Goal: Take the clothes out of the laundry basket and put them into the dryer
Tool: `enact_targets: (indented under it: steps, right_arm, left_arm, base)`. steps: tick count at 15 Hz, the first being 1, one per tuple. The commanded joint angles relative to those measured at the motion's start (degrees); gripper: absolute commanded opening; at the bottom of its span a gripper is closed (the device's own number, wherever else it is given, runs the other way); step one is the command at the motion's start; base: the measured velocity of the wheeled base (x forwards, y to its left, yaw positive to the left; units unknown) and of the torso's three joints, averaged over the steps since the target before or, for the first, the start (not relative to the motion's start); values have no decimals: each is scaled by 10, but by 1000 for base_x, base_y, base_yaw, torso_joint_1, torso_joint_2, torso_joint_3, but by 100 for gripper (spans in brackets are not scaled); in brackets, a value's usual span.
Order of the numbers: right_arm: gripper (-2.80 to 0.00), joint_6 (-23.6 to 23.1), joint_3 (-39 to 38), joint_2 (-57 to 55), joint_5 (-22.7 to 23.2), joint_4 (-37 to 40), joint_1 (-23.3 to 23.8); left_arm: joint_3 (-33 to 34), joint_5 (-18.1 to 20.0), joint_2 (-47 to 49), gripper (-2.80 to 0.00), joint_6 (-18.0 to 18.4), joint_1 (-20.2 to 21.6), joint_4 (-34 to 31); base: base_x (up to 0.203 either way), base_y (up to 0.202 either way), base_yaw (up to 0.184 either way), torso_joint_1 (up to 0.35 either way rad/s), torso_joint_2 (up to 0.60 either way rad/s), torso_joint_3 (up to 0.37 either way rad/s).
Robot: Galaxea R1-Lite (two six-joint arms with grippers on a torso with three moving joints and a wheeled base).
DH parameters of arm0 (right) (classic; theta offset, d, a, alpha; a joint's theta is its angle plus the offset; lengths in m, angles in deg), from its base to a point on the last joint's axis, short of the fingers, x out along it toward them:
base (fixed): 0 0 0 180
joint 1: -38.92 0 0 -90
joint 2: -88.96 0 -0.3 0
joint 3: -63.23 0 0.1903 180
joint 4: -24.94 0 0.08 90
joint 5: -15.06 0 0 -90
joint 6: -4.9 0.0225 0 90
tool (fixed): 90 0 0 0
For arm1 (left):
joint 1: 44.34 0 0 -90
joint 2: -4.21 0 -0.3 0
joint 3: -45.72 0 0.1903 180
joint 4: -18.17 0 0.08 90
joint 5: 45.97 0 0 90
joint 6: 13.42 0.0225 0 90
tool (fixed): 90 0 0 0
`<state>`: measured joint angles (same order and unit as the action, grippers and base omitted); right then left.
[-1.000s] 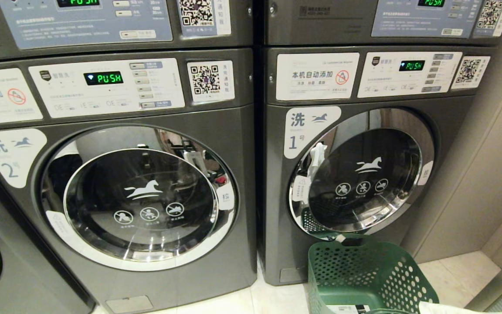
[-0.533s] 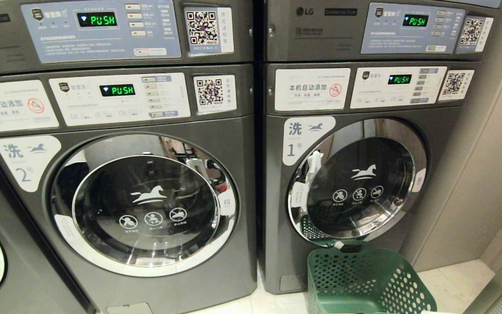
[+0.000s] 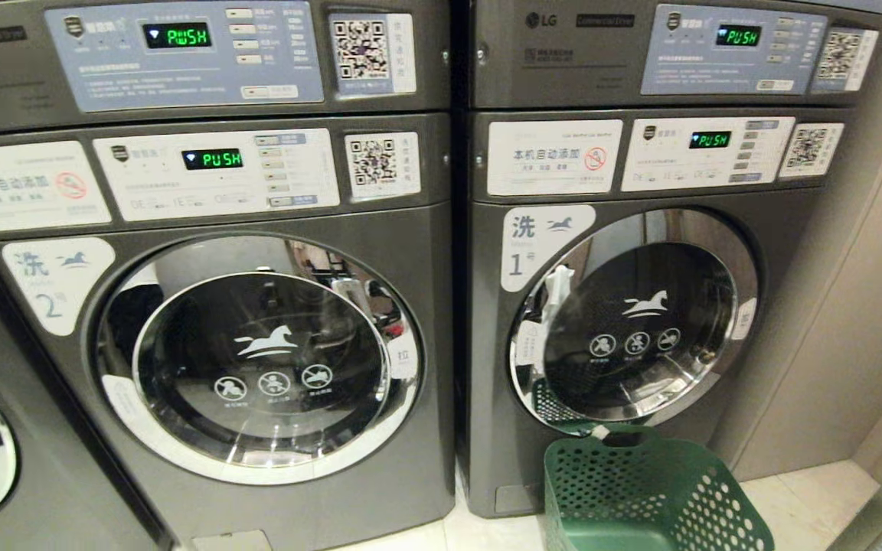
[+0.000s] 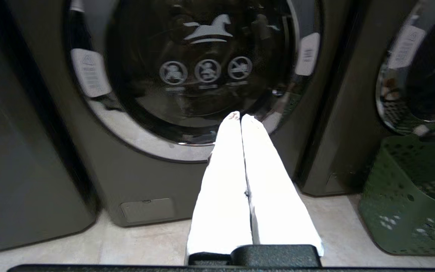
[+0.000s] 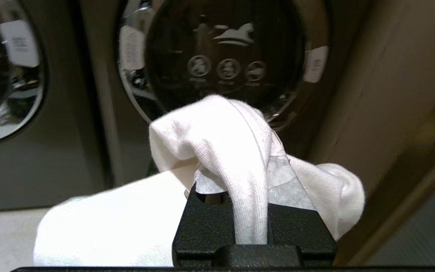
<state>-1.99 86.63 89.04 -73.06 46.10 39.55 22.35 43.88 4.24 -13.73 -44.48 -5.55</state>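
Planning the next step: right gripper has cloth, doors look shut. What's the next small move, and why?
Probably bring the free left gripper, shut and empty, toward the door of machine 1. The right gripper is shut on a white cloth, that door looks closed behind the basket, and no drum is open to load. Which unit is the dryer is unclear.

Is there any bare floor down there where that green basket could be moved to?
Yes: pale floor tiles lie bare between the green basket and the beige side wall. A narrower strip runs before machine 2. Right at machine 1's door it is crowded: the basket stands against it.
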Motion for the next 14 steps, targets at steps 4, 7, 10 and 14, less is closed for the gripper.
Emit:
enact_targets:
  steps: [4,7,10,14]
  right_arm:
    - [-280,0,-11,-1,1,-1,0]
    - [-280,0,-11,-1,1,-1,0]
    - [-280,2,-11,-1,1,-1,0]
    - [-280,3,-11,-1,0,-1,0]
  left_arm:
    - [1,0,-1,-280,0,0,0]
    - [1,0,-1,-280,0,0,0]
    - [1,0,-1,-280,0,0,0]
    - [1,0,-1,-280,0,0,0]
  base:
    - [2,-9,177,4,4,1]
    - [1,-10,175,3,-2,3]
    - [1,-7,171,2,1,-1]
    - [1,-3,62,0,1,1]
